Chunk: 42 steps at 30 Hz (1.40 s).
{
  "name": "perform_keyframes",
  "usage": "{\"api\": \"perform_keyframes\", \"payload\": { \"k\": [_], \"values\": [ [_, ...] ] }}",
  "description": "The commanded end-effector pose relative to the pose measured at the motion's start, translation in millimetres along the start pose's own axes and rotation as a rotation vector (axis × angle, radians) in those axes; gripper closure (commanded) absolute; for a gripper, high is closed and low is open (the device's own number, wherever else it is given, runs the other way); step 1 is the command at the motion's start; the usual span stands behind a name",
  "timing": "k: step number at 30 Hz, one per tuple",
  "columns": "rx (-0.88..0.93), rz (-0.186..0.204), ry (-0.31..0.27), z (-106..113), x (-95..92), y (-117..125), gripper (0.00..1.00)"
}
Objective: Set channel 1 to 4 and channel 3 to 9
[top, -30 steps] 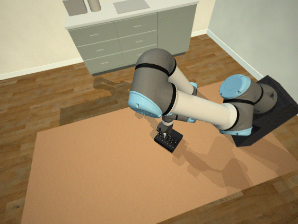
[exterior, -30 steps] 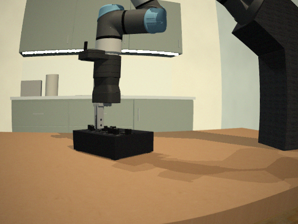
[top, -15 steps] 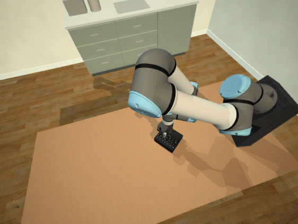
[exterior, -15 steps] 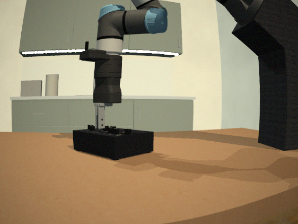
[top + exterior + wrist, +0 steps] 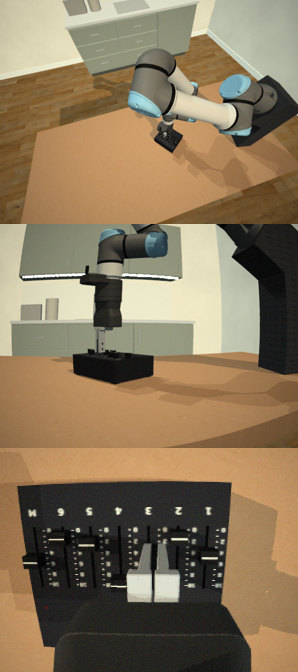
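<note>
Now, desk: black lighting desk (image 5: 114,368) stands flat on the bench (image 5: 93,170), nearer the far edge, toward the arm's pedestal corner.
Gripper: gripper (image 5: 153,552) fingers pressed together, empty, tips down over the channel 3 slot.
Faders: caps at mixed heights.

Grey-white arm (image 5: 201,106), blue caps; black gripper (image 5: 153,554).
</note>
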State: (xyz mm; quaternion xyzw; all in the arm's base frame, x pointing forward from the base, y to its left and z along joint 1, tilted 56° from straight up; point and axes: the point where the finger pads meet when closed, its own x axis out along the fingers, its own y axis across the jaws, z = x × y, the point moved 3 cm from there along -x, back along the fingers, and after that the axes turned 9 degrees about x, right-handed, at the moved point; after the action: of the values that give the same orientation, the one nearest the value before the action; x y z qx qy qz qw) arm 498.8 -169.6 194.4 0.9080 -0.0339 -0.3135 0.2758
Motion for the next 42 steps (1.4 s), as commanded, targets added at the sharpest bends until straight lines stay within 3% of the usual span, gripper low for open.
{"api": "perform_keyframes", "payload": {
  "k": [1, 42],
  "values": [
    [0.003, -0.003, -0.003, 2.2, -0.1, -1.7, 1.0],
    [0.003, -0.003, -0.003, 6.6, -0.1, -1.0, 1.0]
  ]
}}
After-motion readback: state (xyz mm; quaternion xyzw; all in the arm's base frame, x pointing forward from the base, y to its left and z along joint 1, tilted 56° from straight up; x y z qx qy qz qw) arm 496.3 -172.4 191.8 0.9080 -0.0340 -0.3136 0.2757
